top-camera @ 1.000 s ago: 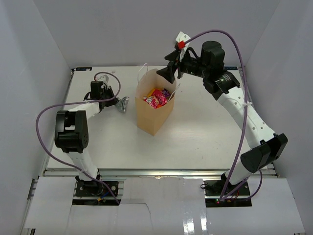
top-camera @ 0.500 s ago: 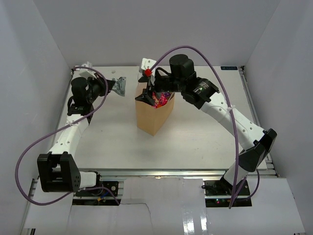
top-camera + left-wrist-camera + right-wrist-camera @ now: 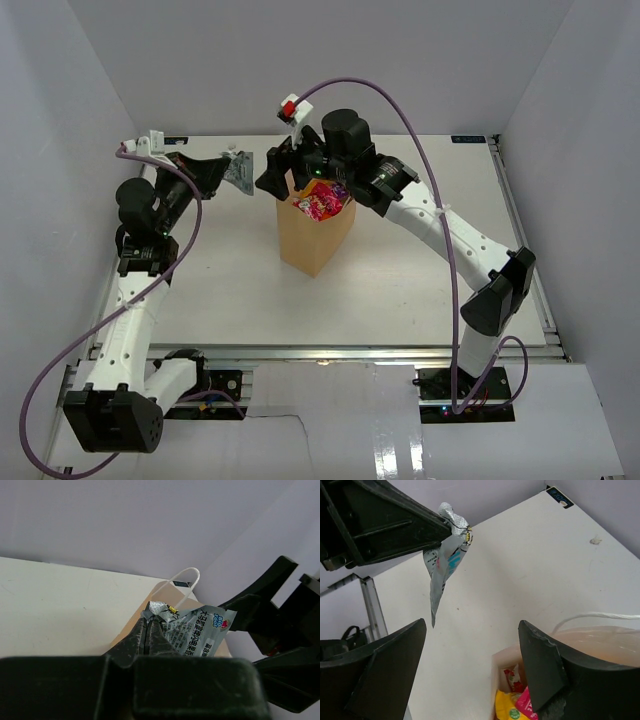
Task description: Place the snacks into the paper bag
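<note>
the left gripper point(image 3: 226, 172) pinches a silver packet point(image 3: 241, 170) in the air, left of the upright paper bag point(image 3: 312, 240). the right gripper point(image 3: 272, 176) hangs spread wide by the bag's rim; bright snacks point(image 3: 322, 201) lie inside.

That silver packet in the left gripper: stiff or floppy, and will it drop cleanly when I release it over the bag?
Probably floppy: the silver packet hangs limp and creased from the left gripper, pinched at one edge. It looks thin and light, so it may flutter rather than drop straight.
</note>
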Available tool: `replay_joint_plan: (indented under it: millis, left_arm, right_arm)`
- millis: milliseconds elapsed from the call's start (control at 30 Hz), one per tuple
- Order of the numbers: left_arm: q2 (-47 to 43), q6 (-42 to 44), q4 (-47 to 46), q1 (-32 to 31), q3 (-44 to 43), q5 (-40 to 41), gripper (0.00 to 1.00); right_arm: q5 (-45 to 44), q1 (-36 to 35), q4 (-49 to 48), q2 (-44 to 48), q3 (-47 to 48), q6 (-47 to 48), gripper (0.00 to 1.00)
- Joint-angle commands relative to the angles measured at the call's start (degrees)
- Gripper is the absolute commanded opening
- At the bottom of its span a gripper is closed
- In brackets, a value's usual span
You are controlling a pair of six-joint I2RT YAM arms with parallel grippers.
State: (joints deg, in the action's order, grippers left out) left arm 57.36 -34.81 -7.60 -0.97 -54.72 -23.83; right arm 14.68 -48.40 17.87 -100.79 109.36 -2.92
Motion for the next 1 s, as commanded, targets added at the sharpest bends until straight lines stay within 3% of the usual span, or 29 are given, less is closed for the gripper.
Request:
replay_joint_plan:
  millis: [0,333,433,533,633,767,800,967]
  left_arm:
    - [-2.7,-2.5,1.7,-0.2,0.5,-1.7,0.00]
    - [-8.3,-4.9,4.6,-0.2,2.2,-1.4,0.00]
    - [-9.1,-5.5,4.8,-0.2,2.4,-1.8,0.00]
    - [-10.1,-6.2,5.2,-0.2,2.2,-2.1,0.00]
    - [-10.6,-7.3,5.3,-0.2,2.2,-2.8,0.00]
    - [-10.5,-9.4,4.4,-0.2,2.3,-3.2,0.20]
    - [-10.6,-10.2,4.7,-0.2,2.1,-3.0,0.37]
    - [-10.7,-8.8,6.4,-0.2,-0.8,-1.9,0.71]
  right_arm:
    - [0.7,-1.3,-4.7,-0.5,3.9,-8.6,0.80]
    - [2.5,-5.9,-6.2,-1.8,4.5,-12.5,0.74]
    - [0.4,-6.5,-6.2,-2.5,5.0,-12.9,0.61]
    - [1.1,-6.6,-6.5,-3.0,5.4,-12.0,0.42]
    - [3.7,-6.6,-7.0,-3.1,6.1,-9.7,0.08]
    - [4.7,-6.4,-6.9,-2.2,7.0,-6.9,0.08]
    - [5.2,-5.9,-6.9,-2.0,7.2,-6.5,0.08]
    - [10.0,-3.2,-6.4,1.2,6.2,-1.5,0.08]
